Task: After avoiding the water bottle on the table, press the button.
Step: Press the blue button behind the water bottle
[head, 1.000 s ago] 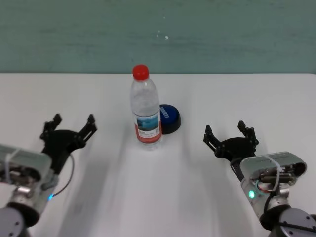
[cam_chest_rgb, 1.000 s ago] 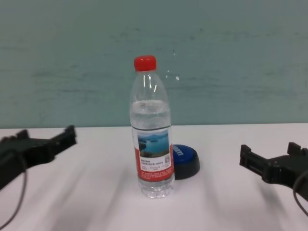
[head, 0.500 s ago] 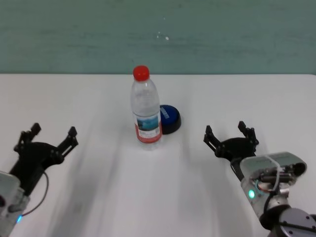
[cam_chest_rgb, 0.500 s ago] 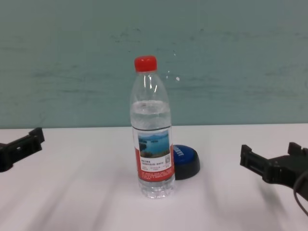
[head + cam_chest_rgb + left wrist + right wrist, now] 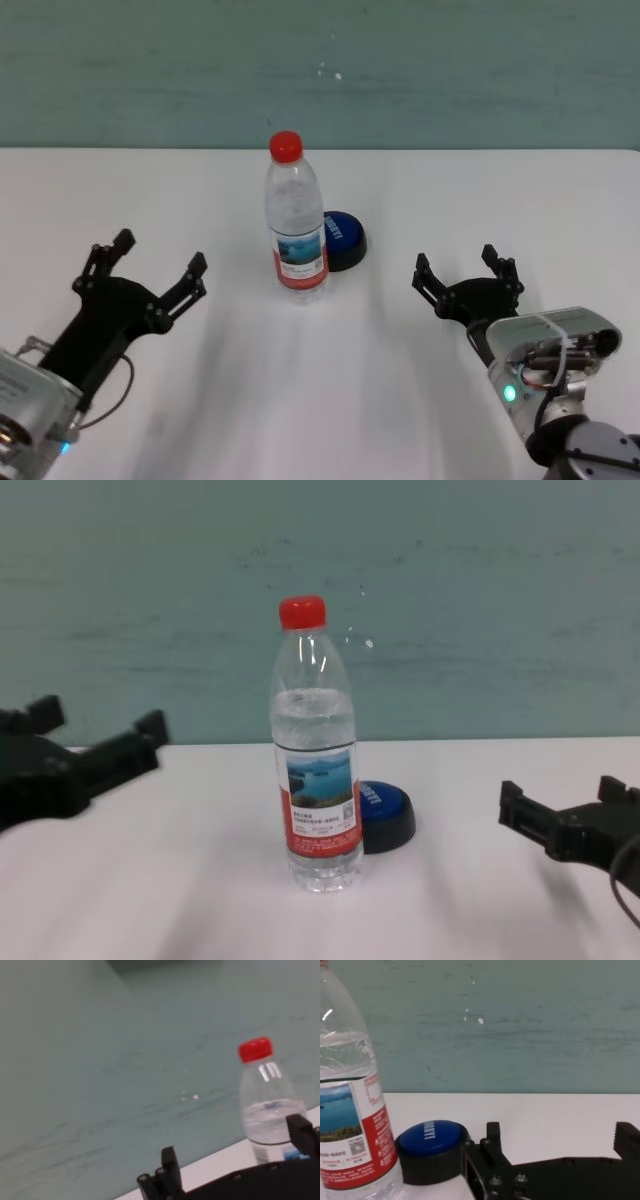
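Head view — button [image 5: 343,238] beyond water bottle

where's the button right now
In the head view the button sits on the table near the middle, just behind and to the right of the water bottle, partly hidden by it.

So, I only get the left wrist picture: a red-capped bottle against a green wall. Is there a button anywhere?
Observer: Yes, a blue button sits on the table just behind the water bottle, toward the robot's right.
Visitor: Is there a second arm?
Observer: Yes. The right gripper is open on the button's side, apart from it.
Visitor: And my arm?
Observer: The left gripper, open, has the bottle between it and the button.
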Available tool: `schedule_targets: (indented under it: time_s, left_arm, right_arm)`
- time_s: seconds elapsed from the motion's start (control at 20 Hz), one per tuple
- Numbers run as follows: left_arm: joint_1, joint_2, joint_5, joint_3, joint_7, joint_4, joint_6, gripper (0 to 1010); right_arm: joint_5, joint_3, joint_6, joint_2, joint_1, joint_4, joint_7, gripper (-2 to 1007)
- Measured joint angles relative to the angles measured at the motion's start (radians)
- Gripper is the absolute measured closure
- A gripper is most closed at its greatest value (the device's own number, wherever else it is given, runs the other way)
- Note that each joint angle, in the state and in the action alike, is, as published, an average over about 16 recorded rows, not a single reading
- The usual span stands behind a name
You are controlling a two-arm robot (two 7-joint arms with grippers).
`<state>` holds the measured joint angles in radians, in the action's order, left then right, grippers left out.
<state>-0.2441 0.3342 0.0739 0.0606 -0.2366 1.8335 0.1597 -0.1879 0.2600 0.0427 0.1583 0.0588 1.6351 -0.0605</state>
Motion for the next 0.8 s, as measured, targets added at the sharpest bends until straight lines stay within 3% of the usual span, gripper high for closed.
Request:
schedule_targets:
  time_s: [0.3,0.8]
  left_arm:
    - [0.045,0.002,-0.020,0.056,-0.038,-0.051,0.036,10]
    - [0.085,0.016,-0.043,0.110,-0.053,-0.114,0.012,10]
  right_arm:
    - [0.000,0.000,0.000,0.000,0.000,0.000,0.000,1]
    - [0.000,0.000,0.000,0.000,0.000,0.000,0.000,1]
